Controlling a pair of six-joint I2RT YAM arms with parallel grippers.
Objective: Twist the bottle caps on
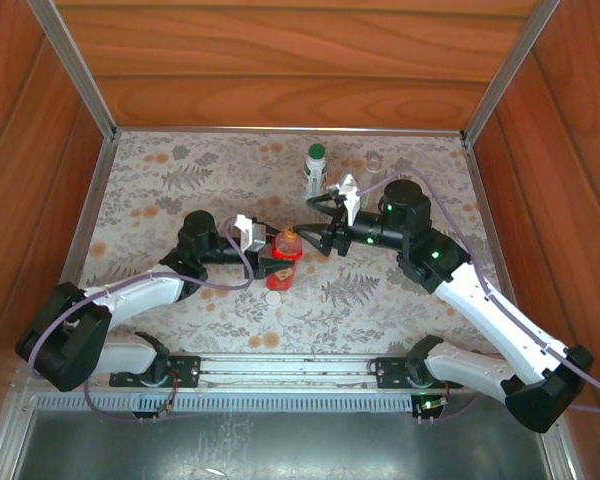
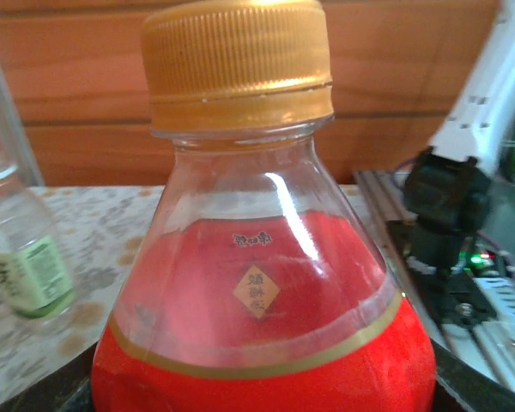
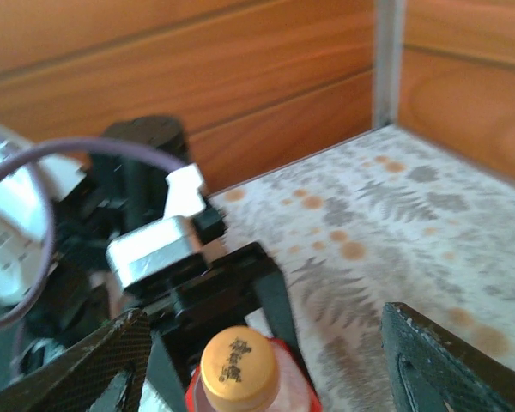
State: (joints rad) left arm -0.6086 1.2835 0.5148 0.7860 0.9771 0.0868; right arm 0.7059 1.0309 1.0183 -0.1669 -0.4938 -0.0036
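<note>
Two down, one to go, by the look of it: the left gripper (image 1: 280, 262) clamps the red bottle (image 2: 266, 343) around its body, with the orange cap (image 2: 239, 64) sitting square on the neck directly above its fingers. The right gripper (image 3: 266, 352) stands open around that cap, one finger on either side and neither touching it, so nothing is being turned at this moment.

Whether the orange cap is fully tight cannot be told from here (it sits level, with its lower ring close above the shoulder of the neck).

Beyond the right gripper, toward the far wall, the clear labelled bottle (image 1: 314, 178) stands upright with the dark green cap (image 1: 317, 152) on top, which suggests it is finished as well. Just beside it, also on the far side of the right gripper, the short clear bottle (image 1: 373, 163) stands uncapped. Its likely match, the white cap (image 1: 272, 297), lies loose on the patterned cloth (image 1: 180, 170), just on the near side of the left gripper and well apart from that bottle.

What remains, then, appears to be fetching the white cap, setting it on the short bottle and threading it down.
</note>
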